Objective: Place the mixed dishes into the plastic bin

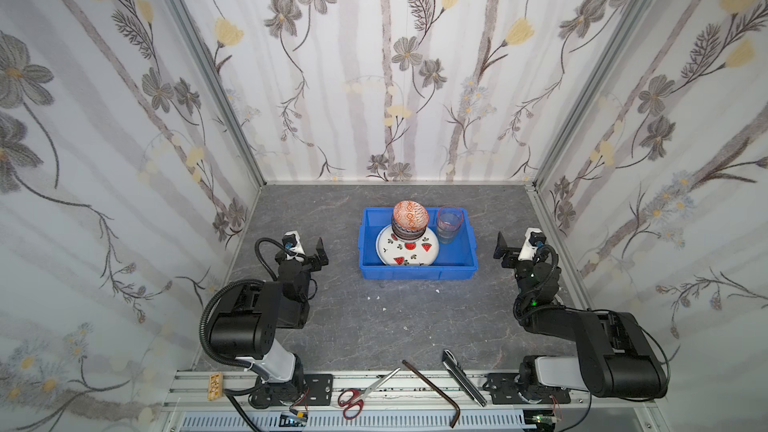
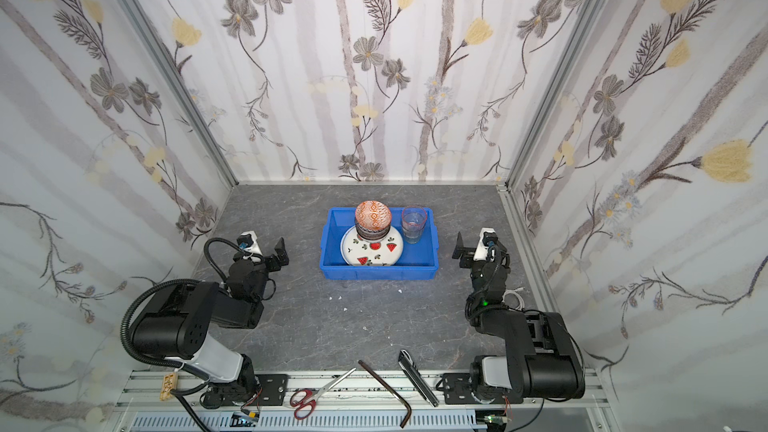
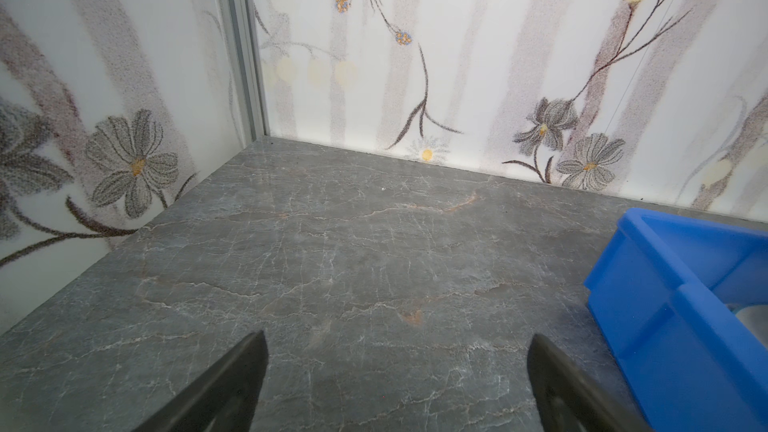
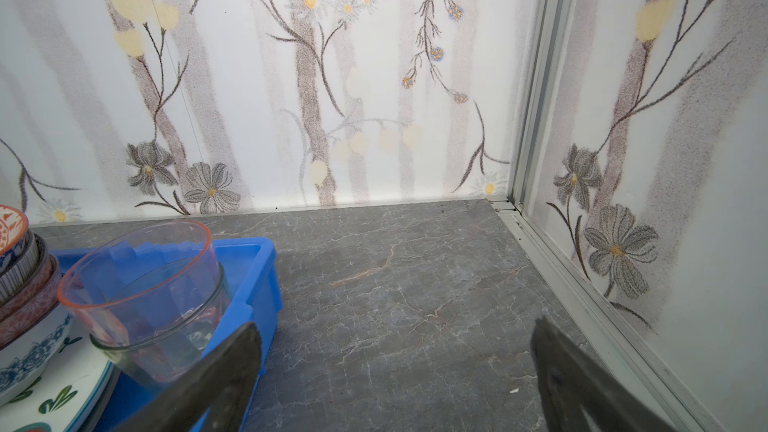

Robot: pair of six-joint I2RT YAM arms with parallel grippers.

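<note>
2 hands wide open, nothing held: left hand & right hand sit either side of bin. Inside: bowls stacked on plate, tumblers beside. Risk: tall bowl stack could topple if bin's bumped.

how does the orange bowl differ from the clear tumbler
The orange bowl is opaque and patterned; the clear tumbler is see-through. The bowl tops a stack of bowls on the watermelon plate; the tumbler stands beside it, nested in another glass. Both are in the blue bin.
</note>
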